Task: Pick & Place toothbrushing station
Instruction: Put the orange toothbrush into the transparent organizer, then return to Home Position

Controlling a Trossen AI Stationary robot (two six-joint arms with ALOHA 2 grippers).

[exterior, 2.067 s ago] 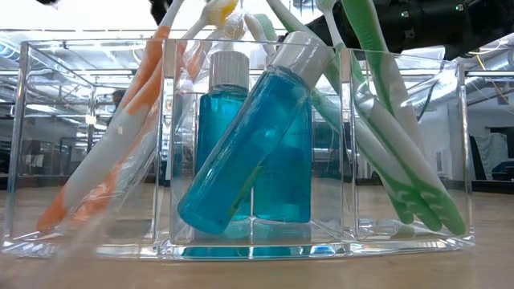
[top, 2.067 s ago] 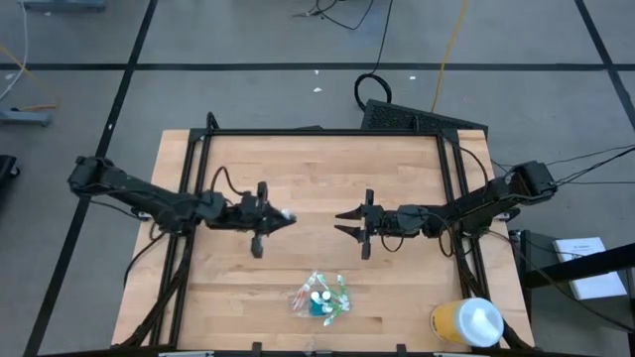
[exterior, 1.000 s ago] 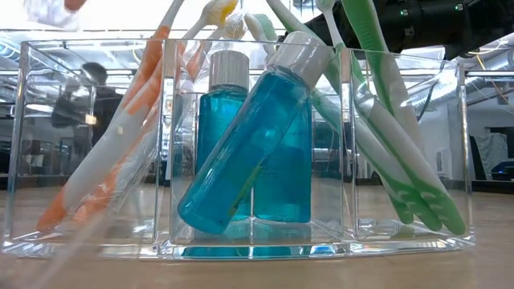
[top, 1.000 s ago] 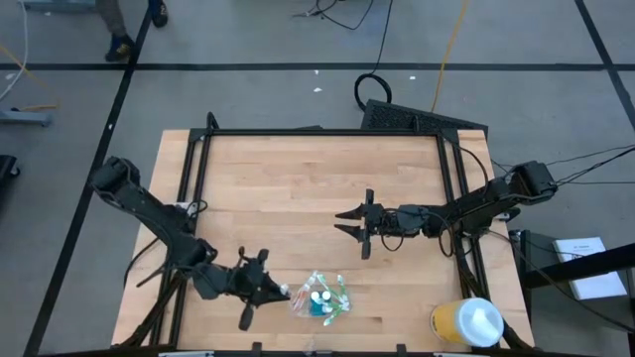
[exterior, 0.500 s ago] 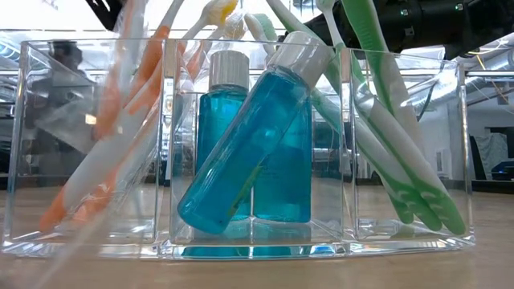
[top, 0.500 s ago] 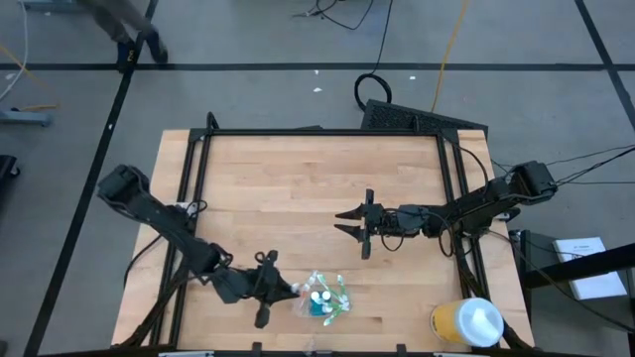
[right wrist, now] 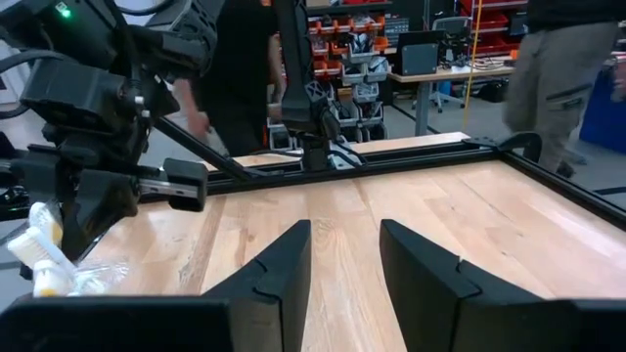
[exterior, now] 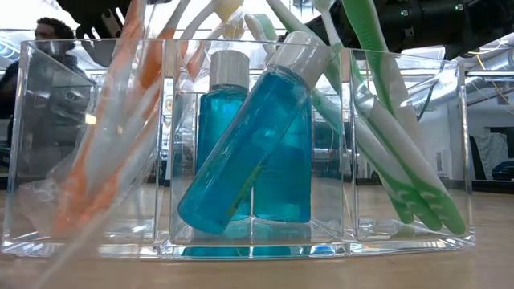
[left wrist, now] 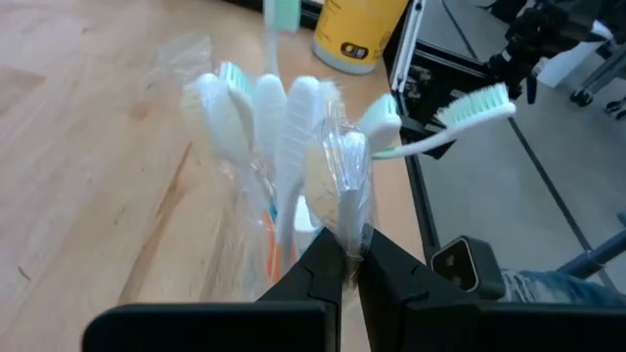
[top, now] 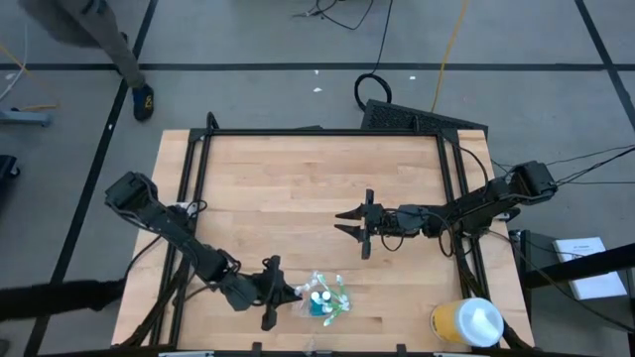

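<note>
Overhead, wooden table (top: 298, 188), grey floor (top: 248, 40), person (top: 79, 25) passing

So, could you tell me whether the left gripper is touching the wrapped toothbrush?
Touching: in the left wrist view the left gripper has closed on the wrapped toothbrush.

No text, brand or number can be read anywhere; the dark print on the yellow cup (left wrist: 356, 34) beyond the left claw (left wrist: 354, 266) is too blurred.
</note>
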